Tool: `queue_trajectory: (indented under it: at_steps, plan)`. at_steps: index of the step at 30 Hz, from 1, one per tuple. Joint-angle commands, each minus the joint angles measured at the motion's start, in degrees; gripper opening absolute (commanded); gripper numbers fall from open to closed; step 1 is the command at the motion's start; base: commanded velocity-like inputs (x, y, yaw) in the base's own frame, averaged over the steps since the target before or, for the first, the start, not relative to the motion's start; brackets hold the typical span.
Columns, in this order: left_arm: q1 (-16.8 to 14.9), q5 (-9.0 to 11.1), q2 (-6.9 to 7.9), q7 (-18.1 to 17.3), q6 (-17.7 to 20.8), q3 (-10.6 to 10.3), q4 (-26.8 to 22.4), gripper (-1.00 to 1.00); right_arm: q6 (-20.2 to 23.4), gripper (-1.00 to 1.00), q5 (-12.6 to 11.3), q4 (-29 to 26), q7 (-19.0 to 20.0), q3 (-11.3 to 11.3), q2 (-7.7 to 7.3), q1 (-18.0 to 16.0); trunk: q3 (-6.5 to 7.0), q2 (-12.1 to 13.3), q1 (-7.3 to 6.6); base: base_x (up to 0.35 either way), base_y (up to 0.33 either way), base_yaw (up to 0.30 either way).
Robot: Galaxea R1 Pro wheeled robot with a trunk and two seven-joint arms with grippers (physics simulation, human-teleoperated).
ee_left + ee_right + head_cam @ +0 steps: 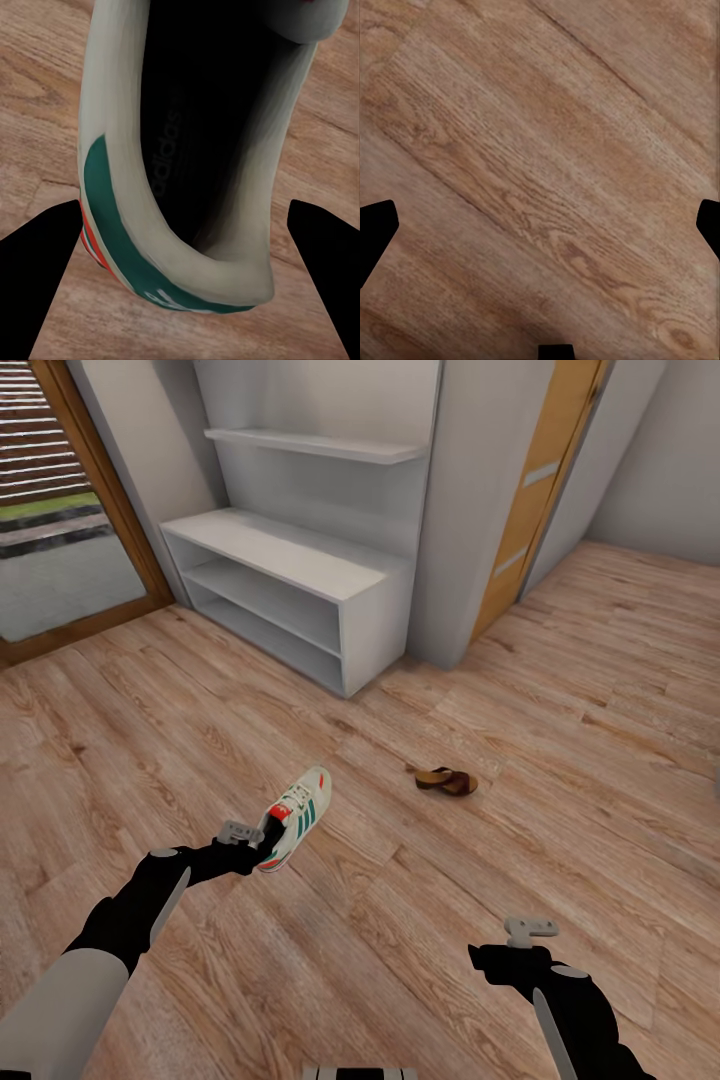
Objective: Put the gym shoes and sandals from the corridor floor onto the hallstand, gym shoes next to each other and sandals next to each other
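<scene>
The hallstand (300, 555) stands bare-shelved, well ahead of both claws. The left gripper (262, 838) clamps the heel of a cream gym shoe (297, 815), green-striped, toe pointing away; the left wrist view reveals its dark insole. The right gripper (531, 930) hangs wide above the corridor floor (560, 760). A brown sandal (447, 781) lies ahead, between them.

A wood-framed glass door (60, 510) stood left, a tan wooden door (535, 490) right, beside grey walls (650, 450).

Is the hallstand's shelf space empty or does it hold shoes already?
Empty. The head view shows both open slots and the top of the hallstand bare; one sandal lies on the floor.
</scene>
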Motion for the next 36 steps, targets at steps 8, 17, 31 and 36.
queue_trajectory:
  at_steps: [8, 17, 31, 36]
  plan:
    - [1.6, -0.1, 0.04, -0.2, 0.3, -0.1, 0.0, -1.0, 0.4, 1.0, 0.1, -0.1, 0.0, 0.0, -0.01, 0.0, 0.15, 0.4, -0.23, 0.027, 0.024, 0.0]
    - [1.9, -0.1, 0.04, -0.2, 0.3, -0.1, 0.0, -1.0, 0.5, 1.0, 0.1, -0.2, 0.0, 0.0, -0.01, 0.0, 0.15, 0.4, -0.23, 0.244, 0.225, 0.0]
    - [2.0, -0.1, 0.04, -0.2, 0.2, 0.1, 0.0, -1.0, 0.4, 1.0, 0.0, -0.2, 0.0, 0.0, -0.01, 0.0, 0.15, 0.4, -0.23, 0.265, 0.25, 0.0]
    - [2.0, -0.1, 0.04, -0.2, 0.2, 0.8, 0.0, -1.0, 0.4, 1.0, 0.0, -0.1, 0.0, 0.0, -0.01, 0.0, 0.15, 0.4, -0.23, 0.266, 0.251, 0.0]
